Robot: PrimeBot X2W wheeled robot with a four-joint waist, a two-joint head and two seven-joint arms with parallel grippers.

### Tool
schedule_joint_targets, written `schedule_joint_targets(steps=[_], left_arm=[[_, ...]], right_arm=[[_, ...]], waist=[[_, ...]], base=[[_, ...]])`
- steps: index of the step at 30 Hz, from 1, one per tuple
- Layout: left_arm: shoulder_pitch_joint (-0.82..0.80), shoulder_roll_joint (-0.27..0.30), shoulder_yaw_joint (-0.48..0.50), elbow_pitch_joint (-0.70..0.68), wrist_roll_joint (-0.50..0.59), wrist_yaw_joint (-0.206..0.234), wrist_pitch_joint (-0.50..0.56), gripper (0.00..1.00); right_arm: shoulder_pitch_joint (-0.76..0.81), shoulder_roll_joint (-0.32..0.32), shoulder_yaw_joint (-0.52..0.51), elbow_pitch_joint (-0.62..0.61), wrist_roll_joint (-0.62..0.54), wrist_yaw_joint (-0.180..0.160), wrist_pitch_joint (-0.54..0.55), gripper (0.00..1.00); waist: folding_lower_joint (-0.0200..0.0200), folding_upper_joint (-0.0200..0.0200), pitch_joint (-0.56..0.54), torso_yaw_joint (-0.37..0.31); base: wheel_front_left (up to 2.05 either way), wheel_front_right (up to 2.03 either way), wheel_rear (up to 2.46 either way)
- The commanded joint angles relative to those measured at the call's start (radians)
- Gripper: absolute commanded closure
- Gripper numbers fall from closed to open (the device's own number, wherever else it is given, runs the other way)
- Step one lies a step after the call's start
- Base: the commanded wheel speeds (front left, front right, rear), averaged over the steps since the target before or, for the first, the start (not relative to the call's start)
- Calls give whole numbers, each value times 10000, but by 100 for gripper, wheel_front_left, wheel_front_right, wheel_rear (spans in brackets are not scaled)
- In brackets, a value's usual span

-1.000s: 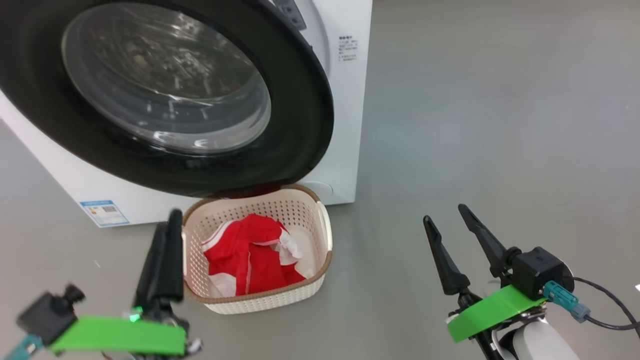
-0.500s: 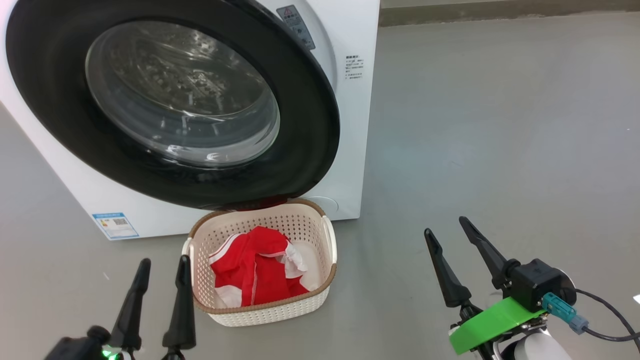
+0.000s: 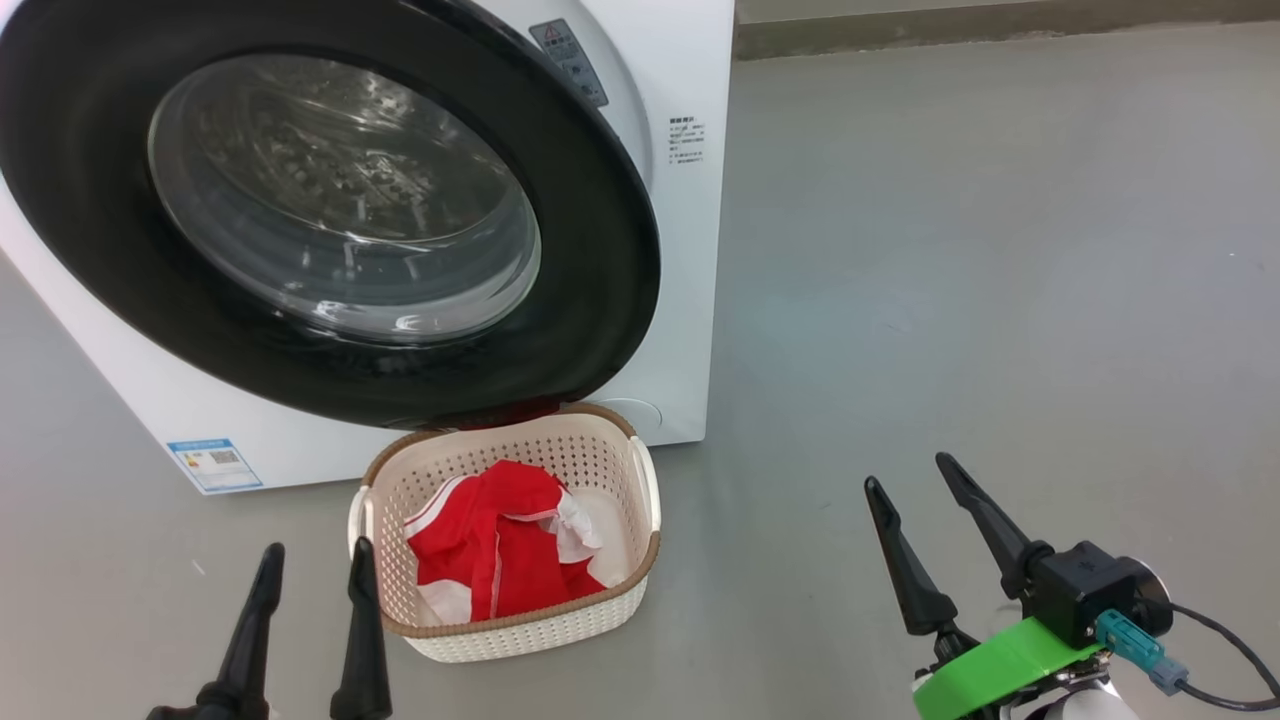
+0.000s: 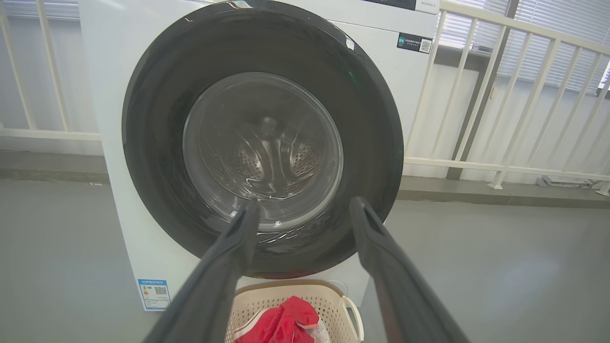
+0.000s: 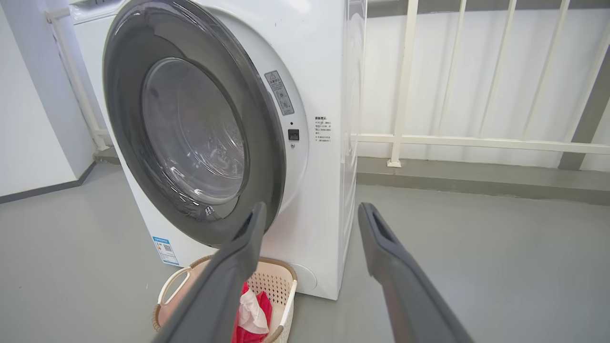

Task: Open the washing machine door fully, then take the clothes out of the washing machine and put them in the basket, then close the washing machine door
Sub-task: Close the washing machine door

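Note:
The white washing machine stands at the left, and its washing machine door, black-rimmed with a glass bowl, hangs ajar. In the right wrist view the door stands off the machine front at its right edge. Under it sits the cream basket on the floor, holding the red clothes with white trim. My left gripper is open just left of the basket, fingers pointing up, empty. My right gripper is open and empty, well right of the basket. The left wrist view faces the door over the basket.
Grey floor spreads wide to the right of the machine. A white railing and a low kerb run behind it. A blue label sticker marks the machine's lower left front.
The left gripper has drawn back and down from the basket's left rim and turned so both fingers show. The head camera has shifted. The right gripper has barely moved.

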Motion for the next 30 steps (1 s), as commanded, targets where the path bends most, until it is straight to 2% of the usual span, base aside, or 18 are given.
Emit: schedule_joint_targets(steps=[1, 15, 24, 26, 27, 28, 29, 30], left_arm=[[-136, -29, 436, -193, 209, -50, -119, 0], [3, -381, 715, -70, 627, -339, -119, 0], [36, -554, 691, -87, 757, -492, -120, 0], [-7, -587, 634, -84, 794, -533, -120, 0], [-30, -601, 607, -82, 817, -552, -120, 0], [-47, -614, 579, -81, 844, -569, -120, 0], [-61, -628, 551, -82, 875, -587, -120, 0], [-83, -646, 520, -83, 905, -604, -120, 0]], right_arm=[[-129, 13, 139, -311, -29, 60, -65, 0], [-55, 13, 114, -329, 129, 60, -65, 0], [-132, 13, 155, -141, 332, 60, -65, 0], [-229, 13, 150, -26, 316, 60, -65, 31], [-286, 13, 149, 33, 310, 60, -65, 54], [-353, 13, 165, 104, 274, 60, -65, 67], [-430, 13, 171, 160, 250, 60, -65, 88], [-521, 13, 188, 207, 232, 60, -65, 100]], waist=[[0, 0, -3, -24], [0, 0, -53, -91], [0, 0, 27, 92], [0, 0, 63, 194], [0, 0, 86, 249], [0, 0, 119, 302], [0, 0, 162, 355], [0, 0, 213, 412]], base=[[0, 0, 0], [0, 0, 0], [0, 0, 0], [0, 0, 0], [0, 0, 0], [0, 0, 0], [0, 0, 0], [0, 0, 0]])
